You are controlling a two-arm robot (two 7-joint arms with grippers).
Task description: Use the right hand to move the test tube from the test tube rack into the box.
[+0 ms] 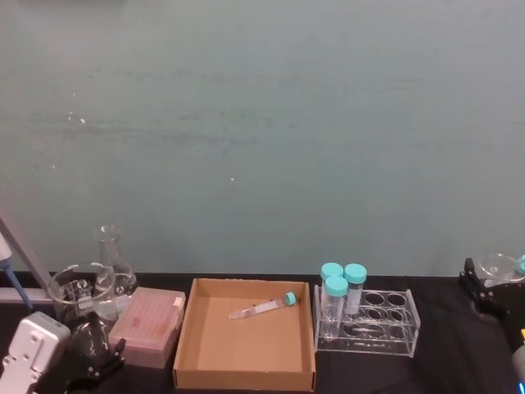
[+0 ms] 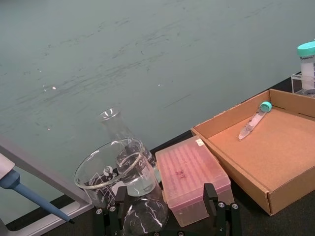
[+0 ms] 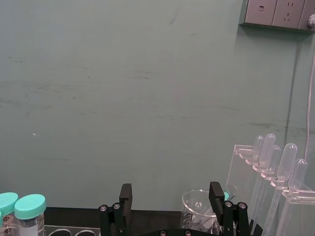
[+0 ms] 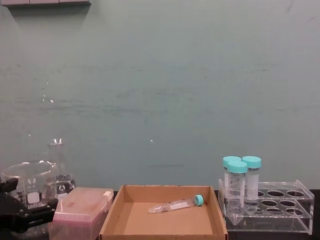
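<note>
Already done, it seems — the test tube [image 1: 267,308] lies in the box [image 1: 244,377]; right hand [image 3: 170,195] open, empty, at three o'clock.

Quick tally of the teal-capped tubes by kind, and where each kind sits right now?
Slim test tubes: 2, one lying flat in the box, one in the beaker at the far right.
Wide tubes: 3, upright at the left end of the test tube rack.
Total: 5.
</note>
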